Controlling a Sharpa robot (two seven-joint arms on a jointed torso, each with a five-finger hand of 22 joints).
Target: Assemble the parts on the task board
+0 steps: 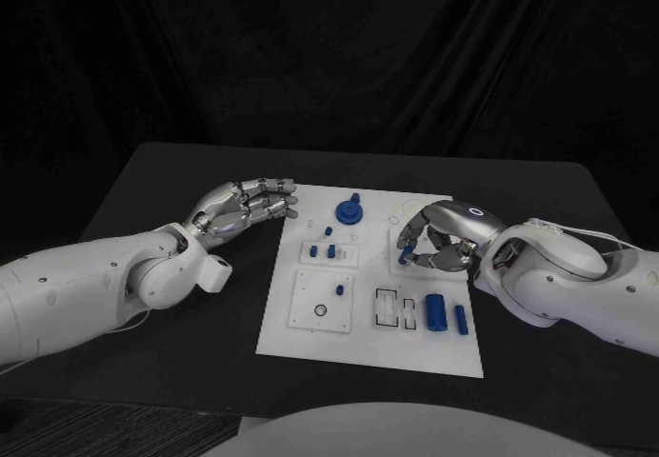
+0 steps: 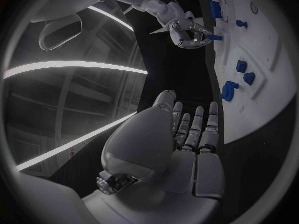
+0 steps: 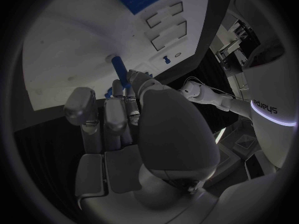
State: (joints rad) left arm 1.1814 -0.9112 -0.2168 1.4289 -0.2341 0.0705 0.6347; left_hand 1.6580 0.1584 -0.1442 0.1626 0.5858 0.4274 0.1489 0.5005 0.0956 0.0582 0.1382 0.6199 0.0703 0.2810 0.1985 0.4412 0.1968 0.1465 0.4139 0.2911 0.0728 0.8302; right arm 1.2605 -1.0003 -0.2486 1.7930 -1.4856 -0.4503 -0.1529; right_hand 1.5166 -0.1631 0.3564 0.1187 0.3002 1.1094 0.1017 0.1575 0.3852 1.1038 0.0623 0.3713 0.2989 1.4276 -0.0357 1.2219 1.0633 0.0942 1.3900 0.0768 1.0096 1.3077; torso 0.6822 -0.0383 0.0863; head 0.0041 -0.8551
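The white task board [image 1: 369, 328] lies in the middle of the black table. My right hand [image 1: 442, 238] hovers over the board's far right part and pinches a blue peg [image 1: 404, 250], which shows between its fingertips in the right wrist view as the blue peg [image 3: 117, 67]. My left hand [image 1: 251, 206] hangs just off the board's far left corner, fingers loosely bent and holding nothing. A blue round knob piece [image 1: 350, 210] stands at the board's far edge. Two small blue blocks [image 1: 326, 251] sit below it. Two blue cylinders [image 1: 445, 313] lie in the near right corner.
A small blue stud [image 1: 338, 288] and a dark ring [image 1: 320, 310] sit on the raised square plate at the board's near left. Empty rectangular slots [image 1: 394, 308] lie beside the cylinders. Bare black table [image 1: 179, 171] surrounds the board.
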